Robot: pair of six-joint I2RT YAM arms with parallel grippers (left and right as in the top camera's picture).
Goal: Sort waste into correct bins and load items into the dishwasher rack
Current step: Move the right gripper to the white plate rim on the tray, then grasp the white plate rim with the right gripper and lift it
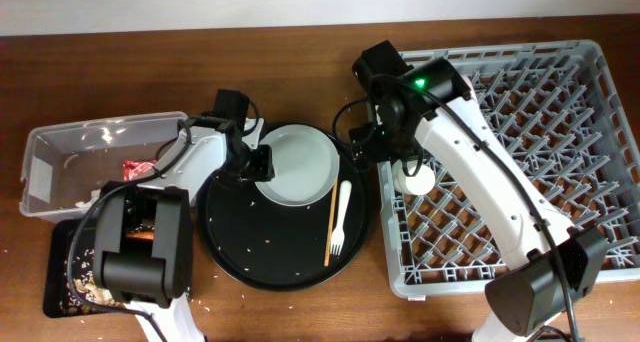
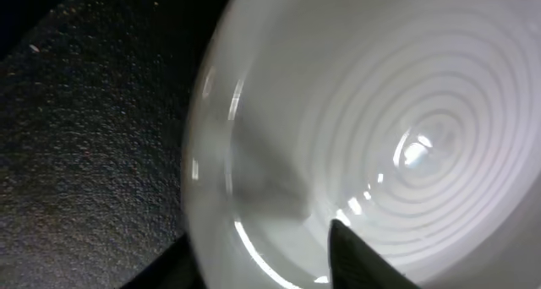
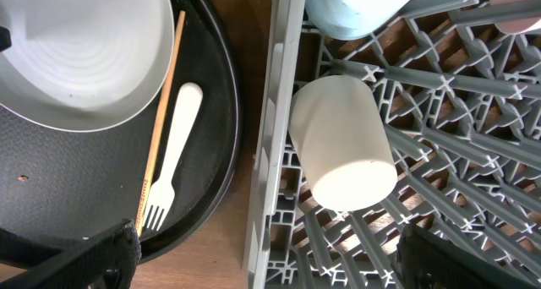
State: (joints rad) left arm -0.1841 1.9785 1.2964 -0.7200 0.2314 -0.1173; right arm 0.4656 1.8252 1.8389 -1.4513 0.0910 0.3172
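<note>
Wooden table (image 1: 300, 32), seen from above, with two arms working over it.

(a) Dishwasher rack (image 1: 590, 57): the grey pegged crate fills the right side of the table. A cream cup (image 3: 342, 145) lies on its side among the pegs near the rack's left wall. A light blue cup (image 3: 355, 6) sits just beyond it.

(b) Round black tray (image 1: 240, 242): at centre, just beside the rack's left wall, scattered with pale specks.

(c) Clear tub (image 1: 40, 142): at far left, holding a red wrapper (image 1: 135, 168).

(d) Shallow black tray (image 1: 60, 272): in front of the tub and partly hidden by the left arm's base. Beige food scraps (image 1: 75, 282) are strewn over its visible part.

(e) Pale plate (image 1: 300, 162): rests in the far half of the round tray.

(f) Wooden chopstick (image 1: 331, 222) and white fork (image 1: 341, 217): they lie side by side on the round tray, to the right of the plate. The chopstick's far end is at the plate's rim, and the fork's tines point toward the near edge.

(g) Left gripper (image 1: 262, 164): at the plate's left rim. In the wrist view one dark finger (image 2: 355, 255) lies over the plate's ridged face. The jaws are closing but not yet clenched on the rim.

(h) Right gripper (image 3: 266, 234): above the rack's left wall. Its jaws are spread wide and grasp nothing, with the cream cup ahead of them.
</note>
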